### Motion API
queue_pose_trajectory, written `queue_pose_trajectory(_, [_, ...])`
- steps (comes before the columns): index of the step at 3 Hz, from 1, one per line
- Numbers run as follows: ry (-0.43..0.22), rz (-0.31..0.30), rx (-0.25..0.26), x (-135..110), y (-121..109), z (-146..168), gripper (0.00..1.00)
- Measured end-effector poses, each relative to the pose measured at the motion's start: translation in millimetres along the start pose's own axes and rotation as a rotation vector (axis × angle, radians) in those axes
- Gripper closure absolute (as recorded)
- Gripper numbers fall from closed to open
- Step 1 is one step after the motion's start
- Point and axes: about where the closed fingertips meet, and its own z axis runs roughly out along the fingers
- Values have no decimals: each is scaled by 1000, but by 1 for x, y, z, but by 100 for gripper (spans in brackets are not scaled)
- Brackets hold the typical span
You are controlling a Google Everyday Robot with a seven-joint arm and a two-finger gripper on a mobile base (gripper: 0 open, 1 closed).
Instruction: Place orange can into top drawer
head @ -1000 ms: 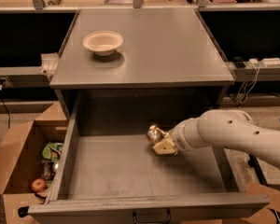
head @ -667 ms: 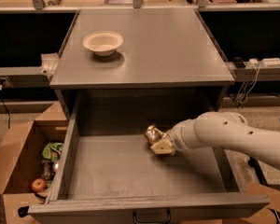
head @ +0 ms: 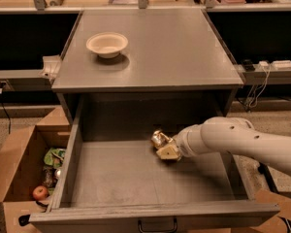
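Observation:
The top drawer (head: pixel 111 178) is pulled wide open under the grey cabinet, its dark handle (head: pixel 157 225) at the front edge. The orange can (head: pixel 158 139), small and shiny, is inside the drawer near its back wall, right of centre. My gripper (head: pixel 166 148) reaches in from the right on a white arm and is opening around the can, which is at or just above the drawer bottom. The gripper's cream fingers (head: pixel 169 152) cover the can's right side.
A cream bowl (head: pixel 106 44) stands on the cabinet top (head: pixel 184 47) at the left. An open cardboard box (head: pixel 14 159) with an apple (head: pixel 39 192) and packets stands on the floor left of the drawer. Cables hang at the right.
My gripper and the can have shifted slightly to the left inside the drawer. Nothing else has moved.

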Motion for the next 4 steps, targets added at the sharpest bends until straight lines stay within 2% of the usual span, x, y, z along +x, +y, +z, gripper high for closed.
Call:
queue_pose_trajectory(1, [-8, 7, -8, 1, -3, 3, 11])
queue_pose_trajectory(2, [-39, 18, -20, -4, -7, -1, 0])
queue_pose_trajectory(3, [-99, 18, -20, -18, -14, -18, 0])
queue_pose_trajectory(4, [-193, 18, -30, -38, -23, -44, 0])
